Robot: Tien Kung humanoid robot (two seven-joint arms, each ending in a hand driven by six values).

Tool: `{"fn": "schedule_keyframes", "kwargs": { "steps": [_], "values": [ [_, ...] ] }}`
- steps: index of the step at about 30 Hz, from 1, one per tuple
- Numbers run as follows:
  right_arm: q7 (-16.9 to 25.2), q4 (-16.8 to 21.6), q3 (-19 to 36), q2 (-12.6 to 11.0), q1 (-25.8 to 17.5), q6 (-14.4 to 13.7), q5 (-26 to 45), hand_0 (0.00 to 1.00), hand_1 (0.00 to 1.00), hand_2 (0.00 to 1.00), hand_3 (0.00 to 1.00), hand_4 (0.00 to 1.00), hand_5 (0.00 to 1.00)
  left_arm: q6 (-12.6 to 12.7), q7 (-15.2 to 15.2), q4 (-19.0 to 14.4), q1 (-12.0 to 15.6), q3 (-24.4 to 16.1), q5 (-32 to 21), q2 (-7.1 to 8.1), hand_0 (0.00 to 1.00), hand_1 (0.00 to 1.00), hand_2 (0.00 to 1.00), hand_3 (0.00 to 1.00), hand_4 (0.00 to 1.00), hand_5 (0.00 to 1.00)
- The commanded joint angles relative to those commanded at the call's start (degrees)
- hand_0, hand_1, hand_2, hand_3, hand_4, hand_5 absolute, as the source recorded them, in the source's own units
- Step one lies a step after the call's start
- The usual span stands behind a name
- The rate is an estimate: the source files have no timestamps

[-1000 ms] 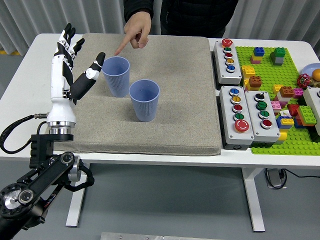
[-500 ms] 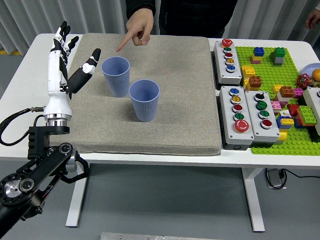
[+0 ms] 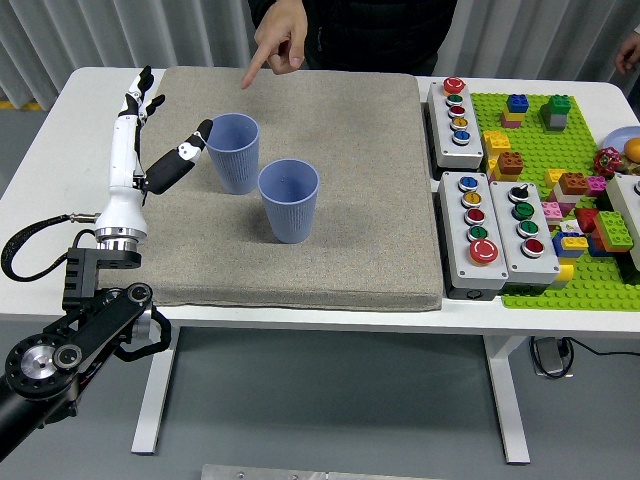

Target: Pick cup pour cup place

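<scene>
Two blue ribbed cups stand upright on the grey mat (image 3: 370, 210). The far cup (image 3: 233, 152) is at the back left and the near cup (image 3: 289, 200) stands just right of it and closer to me. My left hand (image 3: 160, 130) is upright to the left of the far cup, fingers spread, its thumb tip (image 3: 203, 130) at the cup's rim. It holds nothing. A person's hand (image 3: 280, 38) at the mat's far edge points down toward the far cup. I cannot see inside the cups well enough to tell their contents.
Right of the mat lie three grey button boxes (image 3: 480, 225) and a green brick baseplate (image 3: 570, 150) with several coloured bricks. The left arm's base and cable (image 3: 40, 250) hang off the table's front left edge.
My left hand has turned edge-on and moved right, bringing the thumb to the far cup's rim. The person's pointing hand has drawn back toward the mat's far edge.
</scene>
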Motion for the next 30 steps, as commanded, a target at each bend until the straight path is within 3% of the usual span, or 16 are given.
{"fn": "schedule_keyframes", "kwargs": {
  "steps": [9,20,30],
  "values": [
    [-0.3,0.1,0.1,-0.1,0.9,0.0,-0.8,0.668,0.609,0.554,0.543,0.002,0.183,-1.3,0.5,4.0,-2.4,0.8,-0.2,-0.03,0.883,0.879,0.998,0.998,0.854,0.385],
    [0.1,-0.1,-0.4,0.2,-1.1,0.0,-0.3,0.668,0.609,0.554,0.544,0.002,0.18,-2.5,0.8,7.8,-1.6,5.9,-0.5,-1.42,0.886,0.885,0.998,0.998,0.857,0.382],
    [0.1,-0.2,-0.5,0.2,-1.3,-0.1,0.1,0.668,0.609,0.554,0.544,0.002,0.178,-3.2,0.5,11.2,-2.7,6.1,-1.9,-1.84,0.888,0.887,0.998,0.998,0.857,0.382]
  ]
}}
